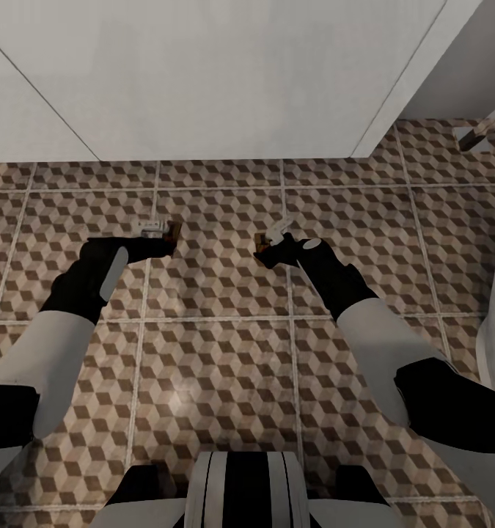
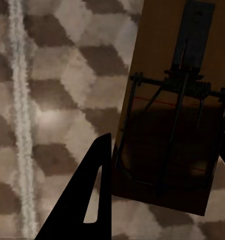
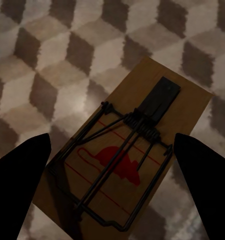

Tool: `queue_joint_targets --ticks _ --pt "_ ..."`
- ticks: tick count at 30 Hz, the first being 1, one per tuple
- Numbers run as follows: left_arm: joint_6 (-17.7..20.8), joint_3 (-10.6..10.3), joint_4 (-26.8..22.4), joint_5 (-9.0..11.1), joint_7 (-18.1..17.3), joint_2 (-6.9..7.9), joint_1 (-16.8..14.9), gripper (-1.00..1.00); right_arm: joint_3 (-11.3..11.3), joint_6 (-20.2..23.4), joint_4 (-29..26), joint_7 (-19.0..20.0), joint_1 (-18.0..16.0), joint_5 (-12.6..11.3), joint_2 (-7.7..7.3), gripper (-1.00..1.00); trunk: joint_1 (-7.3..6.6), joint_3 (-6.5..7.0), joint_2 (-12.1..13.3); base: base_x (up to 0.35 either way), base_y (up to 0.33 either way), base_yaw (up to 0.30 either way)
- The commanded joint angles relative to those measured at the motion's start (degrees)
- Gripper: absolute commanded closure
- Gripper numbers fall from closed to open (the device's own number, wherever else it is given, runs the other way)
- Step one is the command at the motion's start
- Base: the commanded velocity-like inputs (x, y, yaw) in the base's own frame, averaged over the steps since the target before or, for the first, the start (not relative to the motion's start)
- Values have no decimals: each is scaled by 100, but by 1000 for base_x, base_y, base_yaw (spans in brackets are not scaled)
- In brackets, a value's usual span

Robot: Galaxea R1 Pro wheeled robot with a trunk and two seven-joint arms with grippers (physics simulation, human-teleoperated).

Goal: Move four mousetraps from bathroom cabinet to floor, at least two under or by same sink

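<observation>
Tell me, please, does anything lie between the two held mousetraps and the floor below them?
Nothing visible does. The left gripper holds one mousetrap, the right gripper another, and bare patterned floor lies beneath both.

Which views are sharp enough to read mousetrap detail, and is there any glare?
Right wrist view: the mousetrap is fairly sharp, its red print legible. Left wrist view: the other mousetrap is partly in dark shadow, and the floor tiles are blurry. Head view: soft and low-detail, with a faint bright patch on the bathroom floor.
</observation>
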Motion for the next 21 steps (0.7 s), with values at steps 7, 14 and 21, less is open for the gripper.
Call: queue_joint_targets --ticks 7,14,21 --pt "-170 -17 421 32 28 5 -2 100 1 20 -4 32 -1 59 -11 100 -1 -3 -1 0 0 0" --pt "-435 -17 614 37 22 -2 -2 100 -6 26 121 -115 -1 59 1 100 -1 -3 -1 0 0 0" --pt "-453 -17 646 37 19 -2 -2 100 -19 -81 416 -373 -1 51 19 100 -1 -3 -1 0 0 0"
